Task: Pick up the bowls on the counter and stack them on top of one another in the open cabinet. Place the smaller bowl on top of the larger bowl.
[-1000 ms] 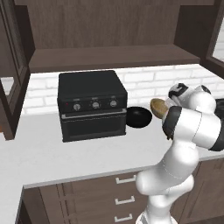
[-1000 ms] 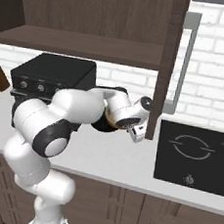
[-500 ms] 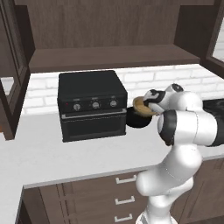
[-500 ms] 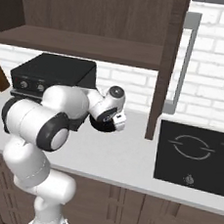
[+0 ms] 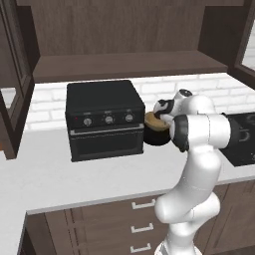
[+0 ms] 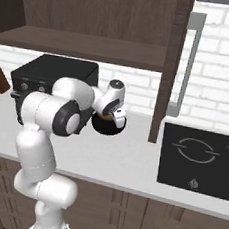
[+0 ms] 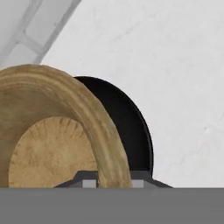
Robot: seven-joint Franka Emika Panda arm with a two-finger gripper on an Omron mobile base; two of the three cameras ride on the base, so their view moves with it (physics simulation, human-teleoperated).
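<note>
Right now we see the gripper clamped on the smaller bowl, its fingertips on the tan rim, one on each side in the hand view. That tan wooden bowl hangs in the air directly above the larger bowl, which sits on the tabletop just right of the black toaster oven. In the hand view the glossy black bowl peeks out from behind the tan rim as a dark crescent, with white tabletop beyond it. We cannot tell whether the two bowls touch; from the left base view the tan bowl overlaps the black one.

From the right base view we note the gripper low over the black bowl, with the tan bowl mostly hidden by the hand. The black bowl rests near the brick backsplash, between the toaster oven and the dark vertical cabinet panel. A black cooktop lies on the tabletop to the right, well apart from the bowls.

Above the toaster oven we see the open cabinet, its dark brown shelf bare wood, with a glass-panelled door swung out at the left. Dark drawers with white handles run under the tabletop.
</note>
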